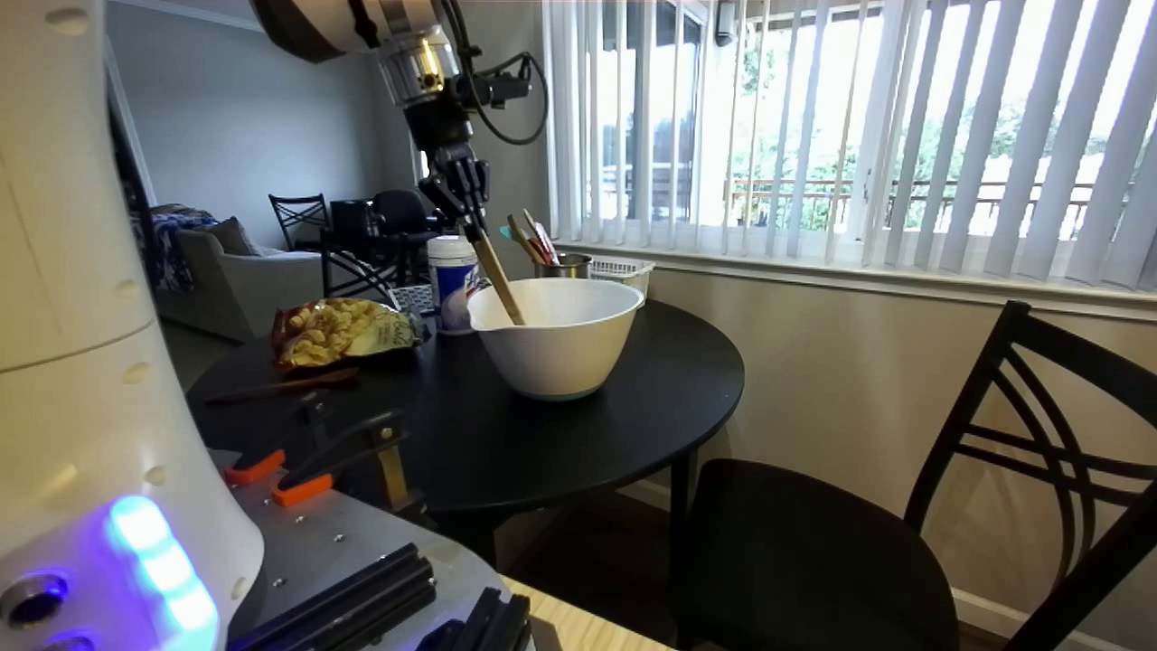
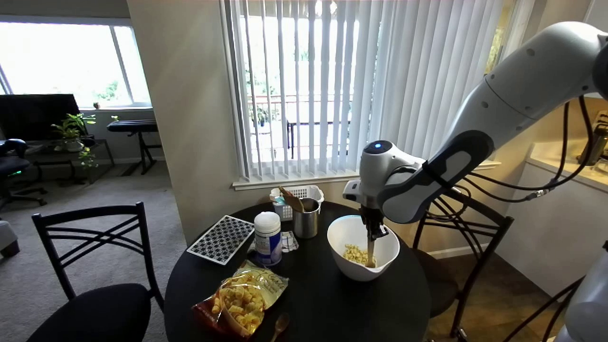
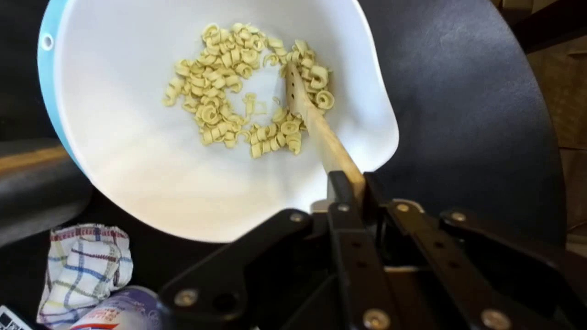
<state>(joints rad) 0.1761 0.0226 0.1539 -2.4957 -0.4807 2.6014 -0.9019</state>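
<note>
My gripper (image 1: 474, 222) is shut on the handle of a light wooden spatula (image 1: 495, 275). In the wrist view the two black fingertips (image 3: 357, 184) pinch the spatula (image 3: 326, 137) from both sides. The spatula slants down into a white bowl (image 1: 562, 357) on the dark round table. Its slotted end rests among pale curly pasta pieces (image 3: 215, 82) on the bowl's bottom. The pasta lies in a rough ring with a nearly bare patch in the middle. In an exterior view the gripper (image 2: 374, 233) is over the bowl (image 2: 349, 267), near its rim.
An open pasta bag (image 2: 244, 299) and a brown wooden spoon (image 2: 281, 324) lie on the table. A white-and-blue canister (image 2: 268, 240), metal utensil cup (image 2: 305, 224), white basket (image 2: 314, 193), checked cloth (image 3: 87, 266) and patterned board (image 2: 222, 240) stand or lie near the bowl. A chair (image 1: 813, 551) is beside the table.
</note>
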